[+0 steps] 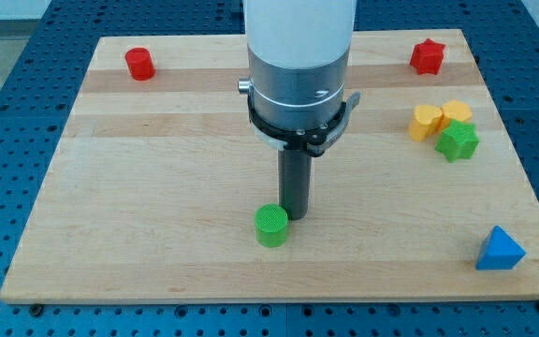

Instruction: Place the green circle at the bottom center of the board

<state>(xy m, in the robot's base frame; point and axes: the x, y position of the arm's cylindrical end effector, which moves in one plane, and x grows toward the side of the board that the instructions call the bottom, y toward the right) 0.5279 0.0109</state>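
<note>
The green circle (271,226) is a short green cylinder. It stands near the bottom middle of the wooden board (157,187). My tip (296,216) is the lower end of the dark rod. It rests on the board just right of and slightly above the green circle, touching it or nearly so. The arm's white and grey body rises above it toward the view's top.
A red cylinder (139,64) is at the top left. A red star (427,57) is at the top right. Two yellow blocks (427,122) (456,114) and a green star (458,141) cluster at the right. A blue triangle (500,250) is at the bottom right.
</note>
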